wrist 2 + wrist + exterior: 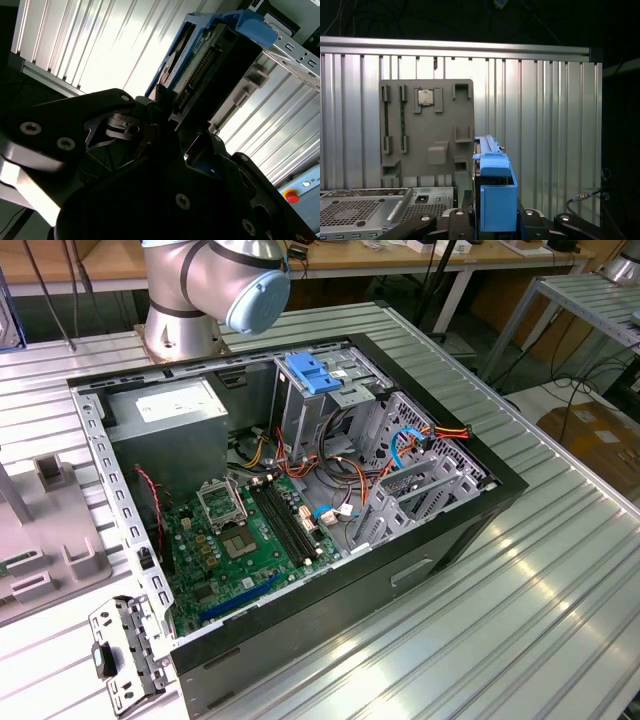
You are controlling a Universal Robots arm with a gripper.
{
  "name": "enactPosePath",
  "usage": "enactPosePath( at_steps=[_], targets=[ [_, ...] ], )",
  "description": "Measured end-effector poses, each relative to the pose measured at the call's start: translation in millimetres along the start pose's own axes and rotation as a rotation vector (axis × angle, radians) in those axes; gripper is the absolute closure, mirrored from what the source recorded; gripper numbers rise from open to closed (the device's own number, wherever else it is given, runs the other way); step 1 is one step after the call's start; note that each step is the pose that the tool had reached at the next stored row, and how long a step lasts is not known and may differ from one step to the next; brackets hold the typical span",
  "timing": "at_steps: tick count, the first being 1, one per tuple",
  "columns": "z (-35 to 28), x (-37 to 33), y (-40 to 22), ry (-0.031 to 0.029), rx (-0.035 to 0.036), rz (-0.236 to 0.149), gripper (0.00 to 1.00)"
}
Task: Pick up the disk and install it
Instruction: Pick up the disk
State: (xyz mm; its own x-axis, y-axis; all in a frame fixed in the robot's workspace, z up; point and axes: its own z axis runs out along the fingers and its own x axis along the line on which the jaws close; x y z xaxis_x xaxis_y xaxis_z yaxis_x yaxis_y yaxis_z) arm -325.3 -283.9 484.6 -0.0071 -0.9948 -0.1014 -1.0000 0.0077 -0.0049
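Blue-railed flat metal disk (497,197) sits clenched in the black gripper (492,221); in the exterior view, the open black computer case (440,545) lies at five o'clock from the grey arm base (180,332).

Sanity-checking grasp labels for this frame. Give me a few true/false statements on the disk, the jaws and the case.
1. The gripper has its jaws closed on the disk. True.
2. The disk's carrier rails are red. False: they are blue.
3. The computer case has its side panel on. False: it is open, with the motherboard showing.
4. The grey tray lies on the ribbed metal table. True.
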Motion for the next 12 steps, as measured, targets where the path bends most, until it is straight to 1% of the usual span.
enactPosePath(
  at_steps=[4, 9, 12],
  targets=[
    [0.0, 0.0, -3.4, 0.0, 0.0, 0.0, 0.64],
    [0.0, -0.1, -10.2, 0.0, -0.0001, 0.0, 0.64],
    [0.1, -0.1, -12.6, 0.0, 0.0, 0.0, 0.64]
  ],
)
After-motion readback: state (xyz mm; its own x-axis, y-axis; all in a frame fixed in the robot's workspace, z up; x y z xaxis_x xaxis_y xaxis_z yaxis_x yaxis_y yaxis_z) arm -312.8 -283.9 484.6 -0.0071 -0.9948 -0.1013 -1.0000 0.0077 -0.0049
